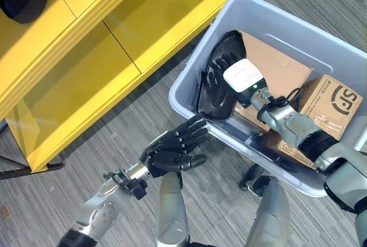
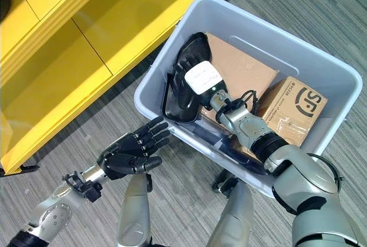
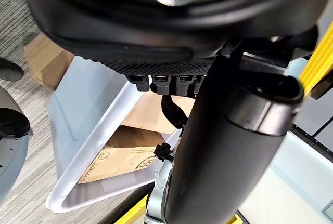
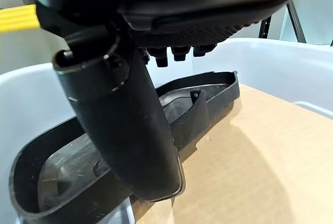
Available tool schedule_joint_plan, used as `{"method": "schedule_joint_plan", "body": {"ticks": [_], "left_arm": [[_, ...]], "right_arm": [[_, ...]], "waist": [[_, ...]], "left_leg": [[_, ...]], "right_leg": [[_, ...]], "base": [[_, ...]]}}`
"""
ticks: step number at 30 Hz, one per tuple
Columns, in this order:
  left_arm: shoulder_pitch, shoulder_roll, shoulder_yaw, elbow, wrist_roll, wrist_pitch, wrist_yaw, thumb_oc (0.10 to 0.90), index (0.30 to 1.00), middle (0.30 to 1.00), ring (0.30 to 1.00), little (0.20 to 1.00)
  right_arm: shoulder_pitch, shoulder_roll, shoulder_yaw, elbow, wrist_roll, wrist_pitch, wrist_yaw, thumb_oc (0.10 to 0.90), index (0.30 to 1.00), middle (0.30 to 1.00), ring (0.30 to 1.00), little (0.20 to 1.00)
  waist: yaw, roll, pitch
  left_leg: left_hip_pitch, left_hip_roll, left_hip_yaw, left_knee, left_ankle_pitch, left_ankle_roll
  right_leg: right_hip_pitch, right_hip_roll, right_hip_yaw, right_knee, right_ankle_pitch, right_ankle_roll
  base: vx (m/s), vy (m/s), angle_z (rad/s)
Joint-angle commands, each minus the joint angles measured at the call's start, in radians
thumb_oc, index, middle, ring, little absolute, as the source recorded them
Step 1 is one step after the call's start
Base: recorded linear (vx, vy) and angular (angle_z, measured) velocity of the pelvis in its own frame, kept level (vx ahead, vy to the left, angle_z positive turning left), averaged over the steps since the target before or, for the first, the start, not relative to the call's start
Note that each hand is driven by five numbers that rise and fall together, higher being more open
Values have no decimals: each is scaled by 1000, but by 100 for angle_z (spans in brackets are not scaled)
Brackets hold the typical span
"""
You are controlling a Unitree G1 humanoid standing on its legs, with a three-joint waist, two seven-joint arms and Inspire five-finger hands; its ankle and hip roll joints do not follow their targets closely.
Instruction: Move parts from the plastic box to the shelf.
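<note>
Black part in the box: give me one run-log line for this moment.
right hand: open, on black part | part: leaning on plastic box wall | left hand: open, outside box | shelf: no part placed

The plastic box (image 1: 189, 95) at my 1 o'clock is pale grey-blue. Inside it, the black part (image 1: 221, 81) lies against brown cardboard boxes (image 1: 287, 69), one printed with a dark round mark. My right hand (image 1: 226, 66) is dark with a white cover. The shelf (image 1: 86, 40) at 11 o'clock is bright yellow. The floor (image 1: 114, 138) is grey, finely striped. My left hand (image 1: 172, 149) is black.
</note>
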Motion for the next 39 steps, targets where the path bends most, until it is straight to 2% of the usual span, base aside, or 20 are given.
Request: {"method": "schedule_joint_plan", "body": {"ticks": [1,7,14,16,19,26,31,39], "left_arm": [[-39,-43,-26,-157,-44,-43,-22,900,1000,1000,1000,1000],[-27,-32,-20,-152,-47,-42,-41,900,1000,1000,1000,1000],[-8,-14,-5,-151,-42,-40,-60,900,1000,1000,1000,1000],[-7,-14,-4,-151,-36,-41,-59,900,1000,1000,1000,1000],[5,-9,2,-147,-32,-43,-78,900,1000,1000,1000,1000],[10,-3,5,-148,-25,-43,-86,900,1000,1000,1000,1000],[11,3,5,-143,-34,-51,-92,900,1000,1000,1000,1000],[7,-2,2,-140,-29,-53,-91,900,1000,1000,1000,1000]], "right_arm": [[-145,25,-44,-28,-110,-23,-54,900,1000,1000,1000,1000],[-176,-27,30,-16,-168,-3,-34,900,1000,1000,1000,1000],[-234,-76,125,15,-200,-17,-10,900,1000,1000,1000,1000],[-245,-78,135,24,-207,-8,-6,900,1000,1000,1000,1000],[-268,-88,149,65,-146,43,6,900,1000,1000,1000,1000],[-284,-111,161,131,-124,88,-6,900,1000,1000,1000,1000],[-300,-120,165,175,-111,88,1,900,1000,1000,1000,1000],[-319,-118,182,224,-102,48,0,900,1000,1000,1000,1000]], "waist": [[2,19,19],[7,10,19],[20,-5,19],[23,-7,19],[30,-10,19],[35,-16,19],[36,-13,19],[41,-9,19]], "left_leg": [[-21,13,29,138,-129,35],[-14,16,32,132,-124,33],[-17,25,27,128,-118,29],[-22,27,25,127,-117,29],[-26,30,21,124,-116,28],[-29,38,16,116,-114,26],[-39,39,14,121,-115,27],[-51,42,11,116,-108,22]], "right_leg": [[61,6,19,-52,22,90],[69,4,11,-51,21,90],[71,4,0,-46,19,88],[67,4,-2,-43,20,88],[66,5,-8,-39,18,86],[67,4,-18,-36,17,86],[56,3,-18,-31,16,83],[48,-7,-25,-41,24,84]], "base": [[0,0,0],[2,-8,2],[2,-15,0],[0,0,0],[-1,-25,1],[-1,-19,1],[0,0,0],[-2,2,1]]}}
